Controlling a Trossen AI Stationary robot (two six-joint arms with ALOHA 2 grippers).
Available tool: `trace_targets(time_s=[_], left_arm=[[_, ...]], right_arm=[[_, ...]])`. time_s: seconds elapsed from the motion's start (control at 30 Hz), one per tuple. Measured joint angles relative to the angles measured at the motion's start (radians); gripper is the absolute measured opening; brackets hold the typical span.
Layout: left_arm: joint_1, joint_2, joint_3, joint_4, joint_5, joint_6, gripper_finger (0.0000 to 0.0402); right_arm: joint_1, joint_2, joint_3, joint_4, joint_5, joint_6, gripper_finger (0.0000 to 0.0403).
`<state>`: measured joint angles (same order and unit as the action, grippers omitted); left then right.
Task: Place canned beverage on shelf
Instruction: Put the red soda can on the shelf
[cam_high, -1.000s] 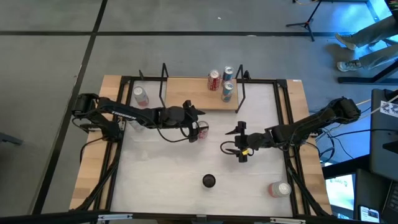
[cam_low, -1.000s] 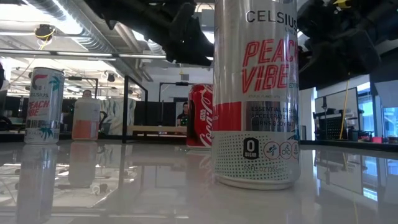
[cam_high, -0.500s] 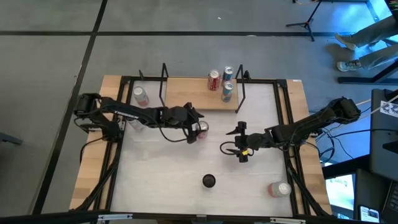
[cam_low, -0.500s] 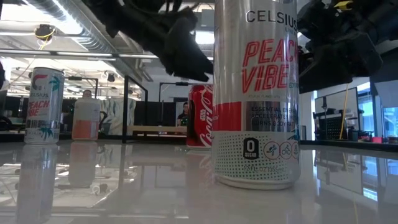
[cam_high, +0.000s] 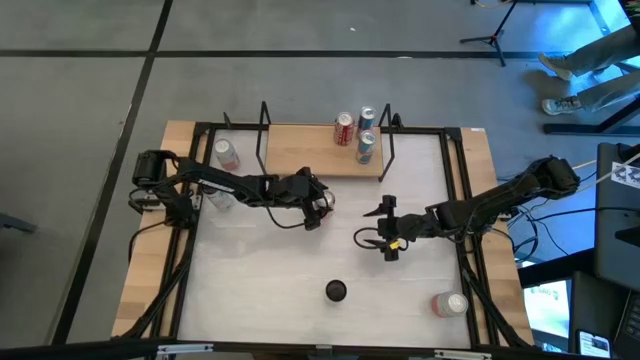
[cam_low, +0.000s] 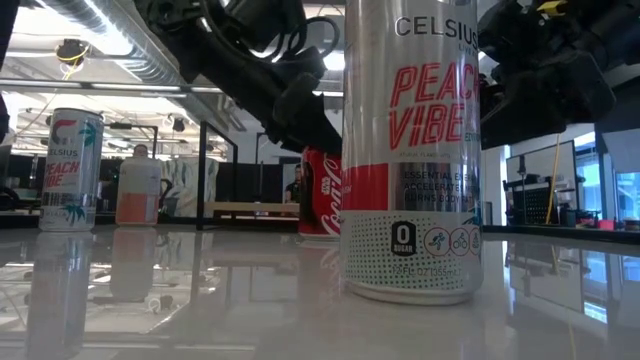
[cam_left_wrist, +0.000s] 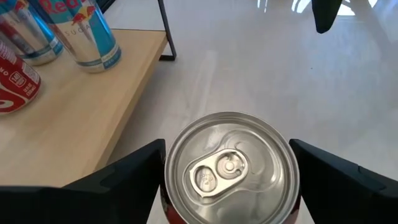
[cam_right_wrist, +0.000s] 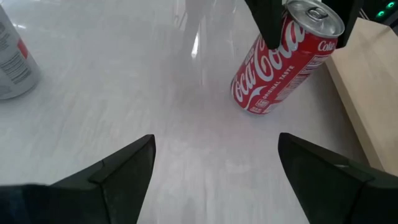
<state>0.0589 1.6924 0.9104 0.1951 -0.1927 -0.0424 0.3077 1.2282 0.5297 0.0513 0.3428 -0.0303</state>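
Observation:
A red Coca-Cola can (cam_high: 326, 203) stands upright on the white tabletop, just in front of the shelf (cam_high: 310, 150), a light-wood board with black wire uprights. A red can and two blue Red Bull cans (cam_high: 365, 147) stand at the shelf's right end. My left gripper (cam_high: 318, 199) is open over the cola can. Its fingers stand on either side of the can's top (cam_left_wrist: 230, 168), as the right wrist view also shows (cam_right_wrist: 268, 18). I cannot tell whether they touch it. My right gripper (cam_high: 378, 228) is open and empty to the right of the can, facing it.
A Celsius can (cam_high: 226, 153) stands at the far left beside the shelf, a dark-topped can (cam_high: 336, 291) near the front edge, and another can (cam_high: 450, 303) at the front right. A black frame (cam_high: 455, 190) runs along the table's sides.
My left gripper has come down and a little toward the table's right, onto the red cola can, so its fingers now flank the can's top. The can has stayed in place.

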Motion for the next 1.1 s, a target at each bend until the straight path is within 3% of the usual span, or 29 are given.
trace_targets(time_s=[0.23, 0.5, 0.7, 0.97, 1.1], left_arm=[[-0.002, 0.0, 0.001, -0.003, 0.003, 0.042, 0.0276], [0.0, -0.004, 0.011, -0.012, 0.031, 0.103, 0.0274], [0.011, -0.012, 0.118, -0.089, 0.063, 0.158, 0.0274], [0.101, -0.015, 0.226, -0.163, 0.062, 0.279, 0.0274], [0.19, -0.009, 0.237, -0.15, 0.175, 0.292, 0.0274]], right_arm=[[0.0, 0.0, 0.0, 0.0, 0.001, 0.0, 0.0337], [0.0, 0.0, 0.0, 0.0, 0.004, -0.003, 0.0337], [0.0, 0.0, 0.0, 0.0, 0.004, -0.004, 0.0337], [0.0, 0.0, 0.0, 0.002, 0.005, -0.004, 0.0337], [0.0, 0.0, 0.0, 0.002, 0.005, -0.004, 0.0337]])
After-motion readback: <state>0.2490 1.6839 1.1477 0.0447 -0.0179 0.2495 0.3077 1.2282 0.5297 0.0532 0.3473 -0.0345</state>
